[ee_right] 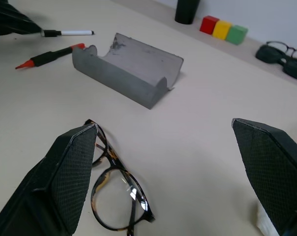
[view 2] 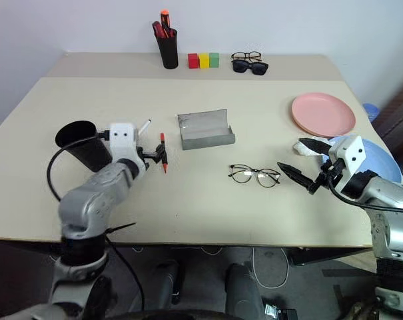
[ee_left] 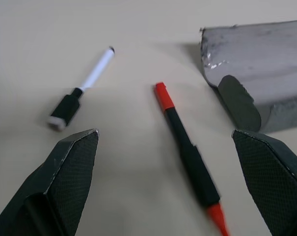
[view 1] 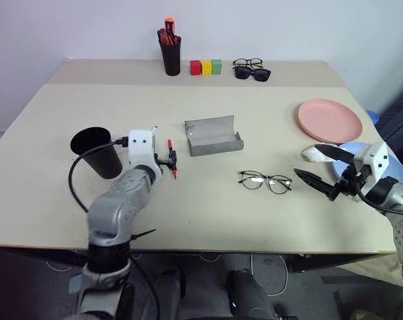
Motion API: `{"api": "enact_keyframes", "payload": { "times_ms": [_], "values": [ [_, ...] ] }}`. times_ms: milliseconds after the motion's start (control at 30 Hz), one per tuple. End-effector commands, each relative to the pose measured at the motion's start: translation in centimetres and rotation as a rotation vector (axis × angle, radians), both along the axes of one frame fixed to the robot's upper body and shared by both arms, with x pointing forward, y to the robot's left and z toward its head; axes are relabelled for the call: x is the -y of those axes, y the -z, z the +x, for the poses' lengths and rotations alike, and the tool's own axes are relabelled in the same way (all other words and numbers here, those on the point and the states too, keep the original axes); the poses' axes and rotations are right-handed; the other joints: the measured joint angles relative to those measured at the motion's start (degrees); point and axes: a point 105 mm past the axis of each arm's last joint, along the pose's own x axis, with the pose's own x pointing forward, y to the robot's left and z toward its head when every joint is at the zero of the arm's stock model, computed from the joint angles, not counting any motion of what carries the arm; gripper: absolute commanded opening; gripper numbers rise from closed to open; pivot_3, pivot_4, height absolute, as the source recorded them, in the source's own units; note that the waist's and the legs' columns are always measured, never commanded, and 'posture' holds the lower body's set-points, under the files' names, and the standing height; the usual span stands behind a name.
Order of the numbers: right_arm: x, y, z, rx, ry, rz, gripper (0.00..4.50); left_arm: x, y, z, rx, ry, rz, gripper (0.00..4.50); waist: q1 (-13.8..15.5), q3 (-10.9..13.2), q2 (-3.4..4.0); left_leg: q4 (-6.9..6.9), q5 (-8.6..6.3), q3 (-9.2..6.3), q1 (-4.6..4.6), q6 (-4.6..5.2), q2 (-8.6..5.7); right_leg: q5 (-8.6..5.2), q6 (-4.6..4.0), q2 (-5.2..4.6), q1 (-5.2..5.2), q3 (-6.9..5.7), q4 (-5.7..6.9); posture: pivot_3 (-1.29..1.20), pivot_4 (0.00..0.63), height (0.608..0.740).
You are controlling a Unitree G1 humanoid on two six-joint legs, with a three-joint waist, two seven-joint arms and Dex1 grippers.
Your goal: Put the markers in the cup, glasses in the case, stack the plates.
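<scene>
Wide bare table [view 1: 188,213] on the near side of the grey case [view 1: 213,136], broken only by the glasses [view 1: 265,181] to its near right. Tight room left of the case: two markers [ee_left: 187,157] lying just beside it, with the black cup [view 1: 98,152] standing beyond them. Far behind the case, well apart, a pen holder [view 1: 170,53], coloured blocks [view 1: 206,67] and sunglasses [view 1: 252,73] lining the back edge; pink plate [view 1: 329,120] off to the right.
</scene>
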Motion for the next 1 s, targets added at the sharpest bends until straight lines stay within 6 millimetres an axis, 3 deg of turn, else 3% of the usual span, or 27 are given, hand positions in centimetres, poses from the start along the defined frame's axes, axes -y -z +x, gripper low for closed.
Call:
{"api": "enact_keyframes", "payload": {
  "times_ms": [33, 267, 600, 700, 933, 1000],
  "values": [
    [-0.1, -1.0, 0.1, 0.043, -0.009, -0.022, 4.5, 0.1, -1.2, 1.4, 0.01, -0.045, -0.015, 4.46, 0.0, 0.0, 0.0, 0.01, 0.0, 0.0, -0.01, 0.0, 0.0, 0.0, 0.0, 0.0, 0.0, 0.0, -0.01, 0.0, 0.15, 0.74],
    [-0.1, -1.2, 0.2, 0.049, -0.006, -0.026, 4.5, 1.3, -1.3, 3.9, -0.116, -0.109, -0.027, 4.46, 0.0, 0.0, -0.02, 0.03, 0.0, 0.0, -0.03, 0.0, -0.01, 0.04, 0.06, 0.01, -0.01, 0.0, -0.01, 0.0, 0.15, 0.74],
    [0.0, -1.3, -0.1, 0.051, 0.008, -0.027, 4.5, 4.3, -0.6, 5.7, -0.304, -0.126, -0.029, 4.46, 0.0, 0.0, -0.06, 0.05, 0.0, 0.0, -0.09, -0.01, -0.03, 0.2, 0.4, 0.01, -0.01, 0.0, -0.11, 0.0, 0.15, 0.74],
    [0.1, -1.5, -0.2, 0.051, 0.016, -0.027, 4.5, 4.2, -0.3, 5.9, -0.349, -0.158, -0.012, 3.69, 0.0, 0.0, -0.06, 0.04, 0.0, 0.0, -0.09, -0.01, -0.03, 0.18, 0.49, 0.01, -0.02, 0.0, -0.11, 0.0, 0.15, 0.74],
    [0.3, -1.5, -0.7, 0.045, 0.03, -0.031, 4.5, 2.6, 1.1, 5.4, -0.427, -0.232, -0.011, 0.13, 0.0, 0.0, -0.06, 0.03, -0.01, 0.01, -0.09, -0.03, -0.03, 0.21, 0.56, 0.01, -0.02, 0.0, -0.14, 0.0, 0.15, 0.74],
    [0.3, -1.4, -0.7, 0.043, 0.031, -0.031, 4.5, 2.6, 1.1, 5.4, -0.429, -0.227, -0.011, 0.05, 0.0, 0.0, -0.06, 0.05, -0.01, 0.01, -0.09, -0.03, -0.03, 0.21, 0.57, 0.01, -0.01, 0.0, -0.14, 0.0, 0.15, 0.74]
  ]
}}
